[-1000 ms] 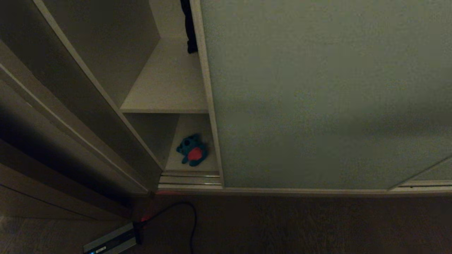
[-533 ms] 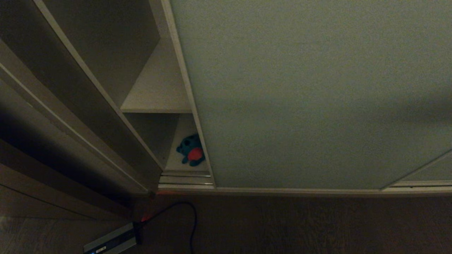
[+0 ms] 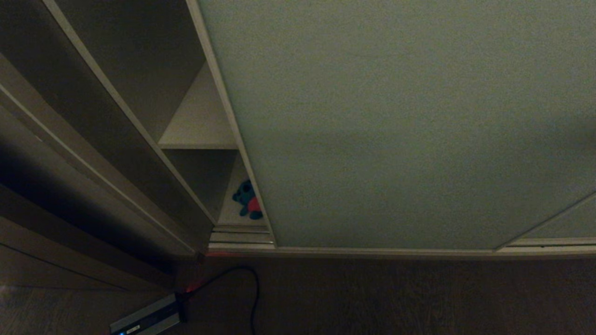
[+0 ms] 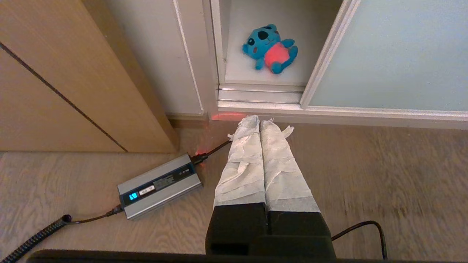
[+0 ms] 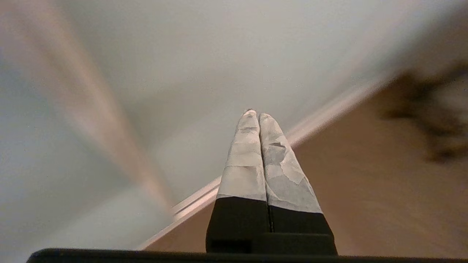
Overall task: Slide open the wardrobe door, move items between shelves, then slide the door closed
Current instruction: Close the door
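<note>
Head view showed us the sliding wardrobe door (image 3: 396,125) covering most of the opening, with only a narrow gap at nine o'clock of its frame edge. We judged the task to be in its last stage: the door was almost shut and a final stretch of travel was left. Whether the toys had already been moved between shelves we could not confirm.

In that gap we saw two shelves. The upper shelf (image 3: 198,125) showed nothing on its visible part. On the bottom shelf (image 4: 252,69) lay the teal monster (image 4: 270,47), on its back, red-pink belly up, half hidden by the door edge from the head camera but whole from the left wrist. The avocado toy was in no view.

The left tool (image 4: 260,122) hung parked over the floor, tape-wrapped fingers pressed together, empty, pointing toward the floor track (image 4: 259,95) at twelve o'clock. At eight o'clock of it lay a grey box (image 4: 159,186) with a cable. The right tool (image 5: 256,115) was likewise pinched closed on nothing, near the door panel; contact we could not tell.
</note>
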Tool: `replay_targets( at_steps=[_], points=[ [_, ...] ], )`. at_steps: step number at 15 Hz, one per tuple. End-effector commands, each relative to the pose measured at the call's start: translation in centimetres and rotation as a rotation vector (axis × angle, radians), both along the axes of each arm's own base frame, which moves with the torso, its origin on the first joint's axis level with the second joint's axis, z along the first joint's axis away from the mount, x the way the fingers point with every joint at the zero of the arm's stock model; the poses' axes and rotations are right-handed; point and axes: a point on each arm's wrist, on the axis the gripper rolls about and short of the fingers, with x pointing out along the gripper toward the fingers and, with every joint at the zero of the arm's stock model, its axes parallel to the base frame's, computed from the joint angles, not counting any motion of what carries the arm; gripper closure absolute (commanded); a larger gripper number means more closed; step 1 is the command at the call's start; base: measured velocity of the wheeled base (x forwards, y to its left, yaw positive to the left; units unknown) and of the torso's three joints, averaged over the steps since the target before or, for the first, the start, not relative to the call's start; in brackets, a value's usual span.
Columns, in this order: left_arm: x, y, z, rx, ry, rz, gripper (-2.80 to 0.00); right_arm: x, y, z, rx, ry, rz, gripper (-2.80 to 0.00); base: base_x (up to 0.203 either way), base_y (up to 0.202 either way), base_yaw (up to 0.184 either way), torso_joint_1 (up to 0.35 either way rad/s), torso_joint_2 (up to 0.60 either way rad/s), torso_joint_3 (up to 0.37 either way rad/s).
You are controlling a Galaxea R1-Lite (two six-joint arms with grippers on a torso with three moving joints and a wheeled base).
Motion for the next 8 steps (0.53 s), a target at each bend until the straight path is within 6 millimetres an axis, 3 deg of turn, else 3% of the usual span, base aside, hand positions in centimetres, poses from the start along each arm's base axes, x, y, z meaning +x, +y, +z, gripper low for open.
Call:
replay_targets(
  at_steps=[1, 8],
  points=[
    [0.0, 0.0, 0.0, 0.0, -0.001, 0.0, 0.0, 1.2, -1.0, -1.6, 0.052, 0.018, 0.132, 0.0, 0.0, 0.0, 0.0, 0.0, 0.0, 0.0],
    [0.0, 0.0, 0.0, 0.0, -0.002, 0.0, 0.0, 4.2, -0.6, -2.3, 0.06, 0.016, 0.3, 0.0, 0.0, 0.0, 0.0, 0.0, 0.0, 0.0]
  ],
)
